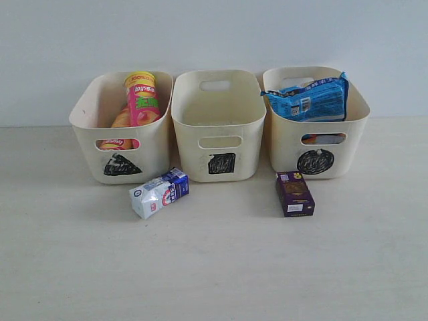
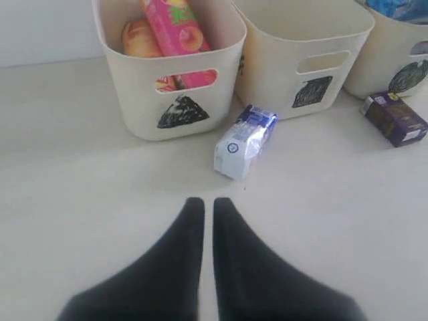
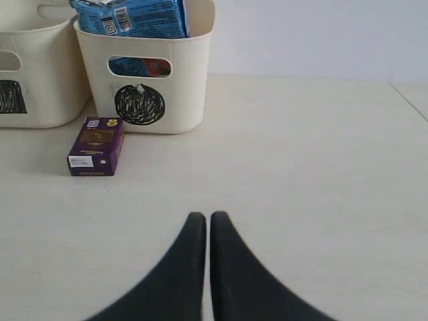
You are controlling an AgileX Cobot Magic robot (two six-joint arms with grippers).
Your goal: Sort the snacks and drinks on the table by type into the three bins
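Three cream bins stand in a row at the back of the table (image 1: 214, 267). The triangle bin (image 1: 122, 144) holds the pink chip can (image 1: 142, 99) and a yellow-red can (image 1: 121, 122). The square bin (image 1: 218, 127) looks empty. The circle bin (image 1: 315, 137) holds the blue bag (image 1: 309, 98) over an orange one (image 1: 314, 139). A white and blue carton (image 1: 159, 192) lies on its side before the triangle bin. A dark purple carton (image 1: 295, 194) lies before the circle bin. My left gripper (image 2: 203, 200) hangs shut and empty, short of the white carton (image 2: 245, 140). My right gripper (image 3: 203, 215) is shut and empty, to one side of the purple carton (image 3: 97, 146).
A pale wall rises right behind the bins. The table's edge (image 3: 409, 99) shows in the right wrist view, far from the circle bin (image 3: 148, 80). Neither arm appears in the exterior view.
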